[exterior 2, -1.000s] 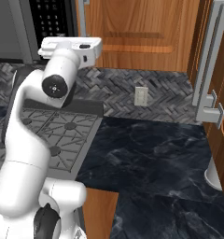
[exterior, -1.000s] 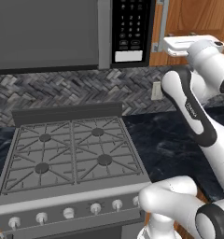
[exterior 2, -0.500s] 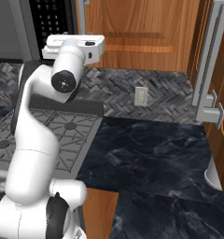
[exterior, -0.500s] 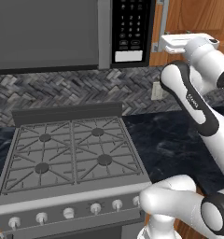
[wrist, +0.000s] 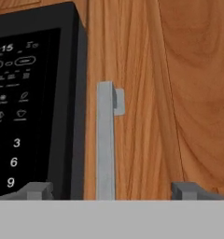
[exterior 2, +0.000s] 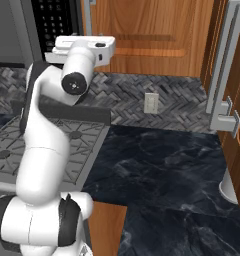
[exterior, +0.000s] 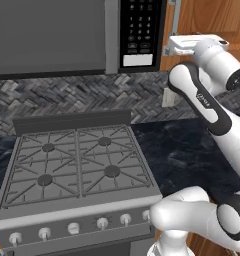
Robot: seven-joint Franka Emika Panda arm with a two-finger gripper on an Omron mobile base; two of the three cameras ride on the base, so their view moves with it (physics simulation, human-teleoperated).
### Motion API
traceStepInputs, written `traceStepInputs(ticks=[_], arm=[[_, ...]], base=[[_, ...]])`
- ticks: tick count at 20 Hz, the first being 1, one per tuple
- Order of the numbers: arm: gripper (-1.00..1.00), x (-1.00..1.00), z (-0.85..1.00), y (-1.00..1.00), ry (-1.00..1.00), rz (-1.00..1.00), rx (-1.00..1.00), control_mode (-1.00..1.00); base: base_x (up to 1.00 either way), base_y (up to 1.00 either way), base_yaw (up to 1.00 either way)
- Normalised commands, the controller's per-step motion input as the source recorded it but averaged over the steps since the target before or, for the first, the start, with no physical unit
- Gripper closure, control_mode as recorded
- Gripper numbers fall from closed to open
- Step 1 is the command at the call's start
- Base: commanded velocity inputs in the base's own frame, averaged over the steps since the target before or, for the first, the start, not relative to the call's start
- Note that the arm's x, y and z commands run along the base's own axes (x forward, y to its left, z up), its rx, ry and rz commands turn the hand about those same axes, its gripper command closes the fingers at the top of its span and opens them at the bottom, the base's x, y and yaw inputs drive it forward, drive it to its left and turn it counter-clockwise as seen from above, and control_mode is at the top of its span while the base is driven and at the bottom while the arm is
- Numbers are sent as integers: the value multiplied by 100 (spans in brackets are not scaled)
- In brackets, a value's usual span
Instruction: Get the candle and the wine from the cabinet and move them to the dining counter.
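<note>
Arm has risen and closed on the cabinet (wrist: pixel 179 70), jaws wide apart either side of its handle (wrist: pixel 104 140); door still shut, candle and wine presumably hidden inside.

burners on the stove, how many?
4, on the stove: back left, back right, front left, front right. None looks hidden in the left base view.

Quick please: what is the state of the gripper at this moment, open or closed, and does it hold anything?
Gripper: open, holding nothing; its fingertips stand on either side of the cabinet door's silver bar handle, not closed on it.
</note>
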Motion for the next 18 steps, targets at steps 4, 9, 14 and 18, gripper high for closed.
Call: traceStepInputs(ticks=[4, 9, 14, 18], arm=[[-100, 26, 0, 0, 0, 0, 1, -100], [-100, 18, 0, 0, 0, 1, 0, -100], [-100, 21, 0, 0, 0, 2, 0, -100], [-100, 26, 0, 0, 0, 3, 0, -100]], base=[[0, 0, 0], [0, 0, 0], [0, 0, 0], [0, 0, 0]])
